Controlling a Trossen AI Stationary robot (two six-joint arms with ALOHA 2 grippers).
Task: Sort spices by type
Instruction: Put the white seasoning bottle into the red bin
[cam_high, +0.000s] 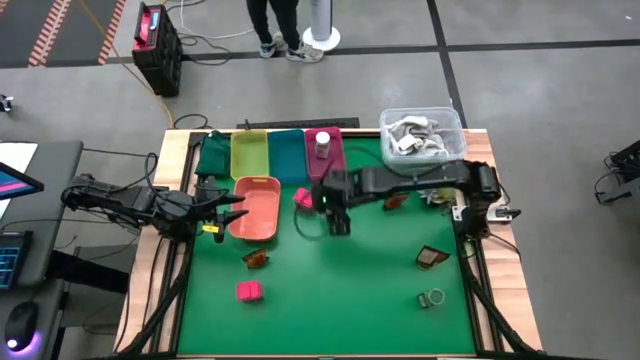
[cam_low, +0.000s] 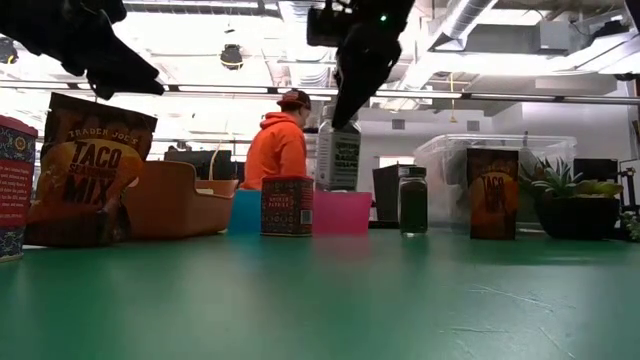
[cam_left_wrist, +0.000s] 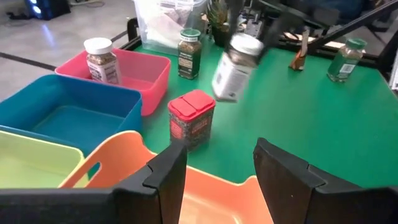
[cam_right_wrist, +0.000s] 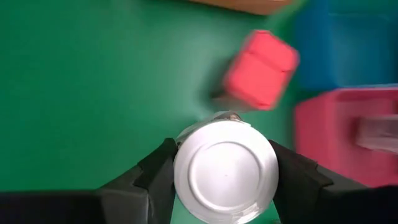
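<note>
Grey floor (cam_high: 540, 110), black crate (cam_high: 157, 45), person in orange (cam_low: 277, 148)

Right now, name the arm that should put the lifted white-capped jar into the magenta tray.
Right. The right gripper already grips the white-capped jar above the table near the magenta tray. The left gripper sits open over the salmon tray, farther away.

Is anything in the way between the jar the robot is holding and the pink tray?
The red tin stands near the path from the white-capped jar in the right gripper to the magenta tray, though the lifted jar could pass over.

Likely lab: exposed ceiling ducts (cam_low: 470, 20), concrete floor (cam_high: 540, 90).
</note>
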